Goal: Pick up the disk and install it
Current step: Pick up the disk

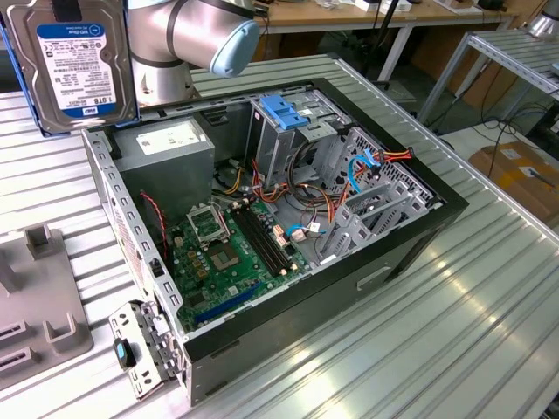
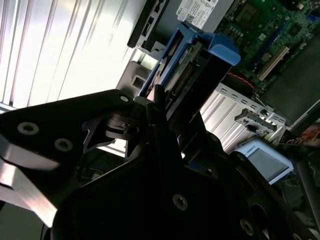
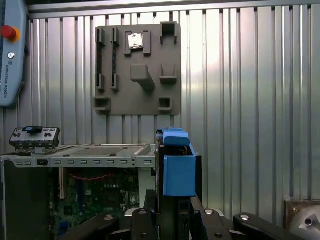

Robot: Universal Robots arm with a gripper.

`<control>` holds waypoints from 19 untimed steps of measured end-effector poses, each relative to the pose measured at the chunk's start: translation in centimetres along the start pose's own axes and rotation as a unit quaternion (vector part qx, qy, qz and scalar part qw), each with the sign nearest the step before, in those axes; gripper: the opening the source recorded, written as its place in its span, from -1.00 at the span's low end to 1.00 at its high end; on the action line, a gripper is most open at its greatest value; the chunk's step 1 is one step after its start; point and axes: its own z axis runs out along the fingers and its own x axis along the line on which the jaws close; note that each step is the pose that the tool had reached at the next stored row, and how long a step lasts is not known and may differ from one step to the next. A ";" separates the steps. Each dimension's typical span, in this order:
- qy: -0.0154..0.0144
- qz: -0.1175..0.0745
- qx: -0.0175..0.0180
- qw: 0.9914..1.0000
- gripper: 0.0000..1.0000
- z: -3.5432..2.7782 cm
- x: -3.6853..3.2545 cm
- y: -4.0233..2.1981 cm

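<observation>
Gripper (image 3: 174, 206) clamped on the disk (image 1: 74, 65), holding it upright in mid-air w/ label showing, on the exterior view's left of the open case (image 1: 393, 253).

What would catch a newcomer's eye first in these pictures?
The disk, with its blue-banded white label, hangs high at the exterior view's left, gripped in the tool. To its right in that view, an open computer case lies on the ribbed metal table, with its green circuit board and coloured cables laid bare.
</observation>
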 end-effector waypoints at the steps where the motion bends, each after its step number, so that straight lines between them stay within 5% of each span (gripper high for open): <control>1: 0.001 0.000 0.000 1.000 -0.30 0.00 -0.02 -0.09; 19: 0.018 0.000 0.000 1.000 -0.30 -0.03 -0.35 -1.93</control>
